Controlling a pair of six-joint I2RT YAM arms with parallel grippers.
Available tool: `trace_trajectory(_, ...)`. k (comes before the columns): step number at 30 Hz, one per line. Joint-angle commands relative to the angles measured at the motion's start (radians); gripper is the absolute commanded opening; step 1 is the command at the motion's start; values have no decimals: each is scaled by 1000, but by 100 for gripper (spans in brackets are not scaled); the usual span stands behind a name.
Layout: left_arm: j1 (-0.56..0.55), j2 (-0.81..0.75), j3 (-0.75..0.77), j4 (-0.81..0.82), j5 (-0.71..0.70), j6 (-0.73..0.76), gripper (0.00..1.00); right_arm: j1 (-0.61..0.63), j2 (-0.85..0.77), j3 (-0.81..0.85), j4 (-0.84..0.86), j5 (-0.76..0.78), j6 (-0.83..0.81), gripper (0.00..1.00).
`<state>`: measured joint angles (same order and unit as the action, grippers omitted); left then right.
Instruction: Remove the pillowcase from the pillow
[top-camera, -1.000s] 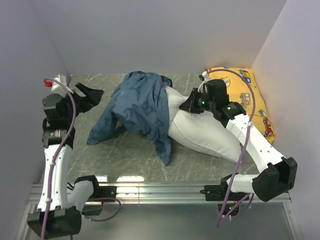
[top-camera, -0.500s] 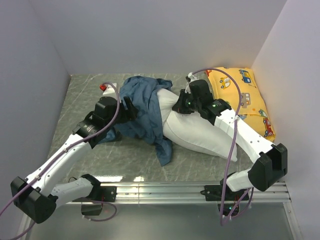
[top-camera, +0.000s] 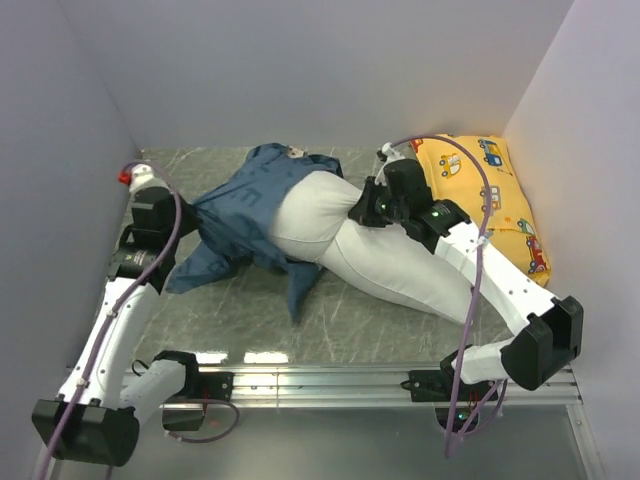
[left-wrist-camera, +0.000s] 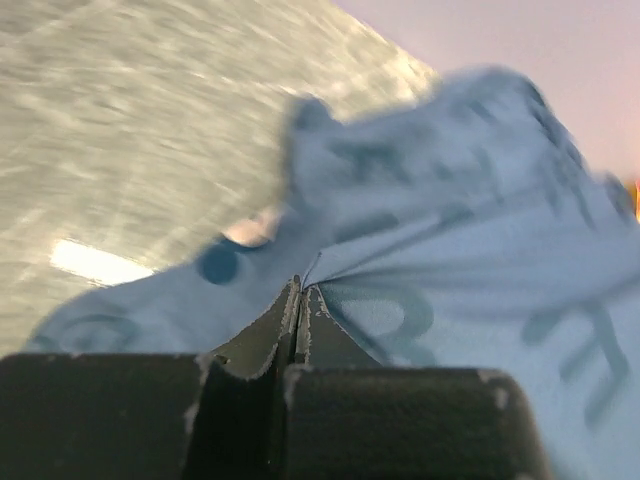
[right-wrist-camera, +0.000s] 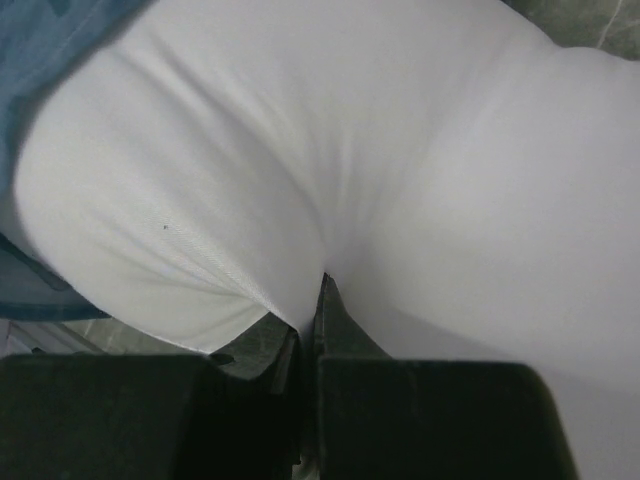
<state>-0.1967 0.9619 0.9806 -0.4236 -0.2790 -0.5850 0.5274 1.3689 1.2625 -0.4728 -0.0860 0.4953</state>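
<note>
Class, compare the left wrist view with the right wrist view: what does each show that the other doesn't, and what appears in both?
Left wrist only: the left hand, shut on a fold of the pillowcase, whose blurred print is visible. Right wrist only: the right hand, pinching a fold of the white pillow, which fills most of the picture. Both: blue pillowcase fabric (only at the left edge of the right wrist view) and some grey marbled table.

Not much to read here, tbh. The pillowcase (left-wrist-camera: 450, 200) has big letters printed all over. In the left wrist view one looks like a B and another maybe an F or E, but it's too blurry to be sure.
</note>
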Motion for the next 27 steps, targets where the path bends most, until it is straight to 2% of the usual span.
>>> trace_trajectory(1,193,-40,-40,75,85,8,1,-78,-117,61,8,109,-11,0)
trace_trajectory(2,320,-40,-71,95,195,-13,0,-92,-140,54,11,89,-9,0)
trace_trajectory(5,477,-16,-121,166,395,-53,0,-138,-191,34,7,65,-12,0)
trace_trajectory(6,552,-3,-132,181,441,-77,0,-147,-201,28,5,55,-15,0)
trace_trajectory(7,577,21,-141,198,469,-87,0,-152,-221,26,0,51,-15,0)
trace_trajectory(11,595,60,-164,229,494,-99,0,-167,-261,31,6,13,-9,0)
trace_trajectory(15,602,77,-195,247,459,-104,0,-168,-290,63,26,-41,12,0)
trace_trajectory(27,658,186,-267,325,521,-185,0,-170,-367,279,14,-123,42,0)
